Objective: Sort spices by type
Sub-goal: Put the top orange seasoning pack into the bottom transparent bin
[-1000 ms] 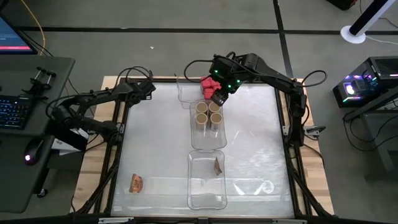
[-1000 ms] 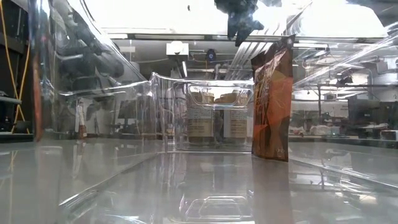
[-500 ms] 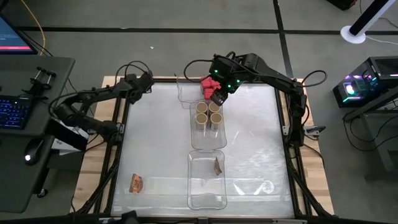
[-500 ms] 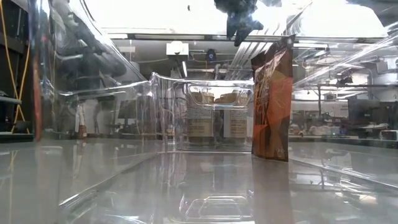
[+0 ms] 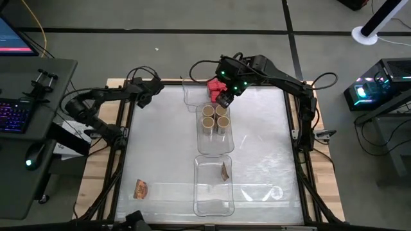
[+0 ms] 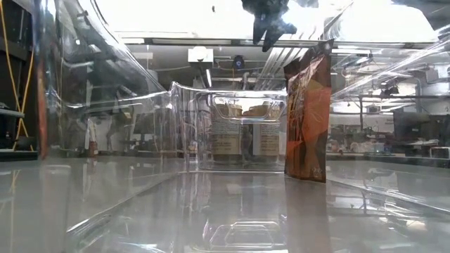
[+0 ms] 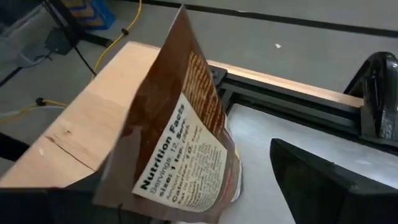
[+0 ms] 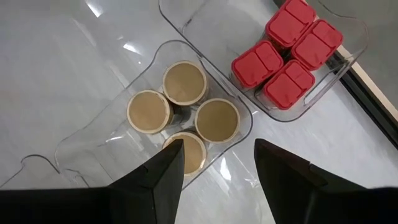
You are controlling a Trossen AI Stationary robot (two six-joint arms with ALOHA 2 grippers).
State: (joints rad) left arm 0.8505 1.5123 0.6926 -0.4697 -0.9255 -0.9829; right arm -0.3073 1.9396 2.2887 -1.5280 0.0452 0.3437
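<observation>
My left gripper point(image 5: 142, 101) sits at the table's point(image 5: 160, 147) far left corner, closing on a brown packet point(image 7: 180, 155); its fingertips are cut off from my wrist view. My right gripper point(image 8: 214, 163) hangs empty, fingers apart, over the jars point(image 8: 183, 81) beside the red containers point(image 8: 289, 53). Two more packets: one point(image 5: 140, 189) near the table's front left edge, one point(image 5: 225, 171) upright in the nearest tray point(image 5: 200, 202).

Four red boxes point(image 8: 289, 53), four jars point(image 8: 184, 114), three packets point(image 5: 140, 189) visible.
</observation>
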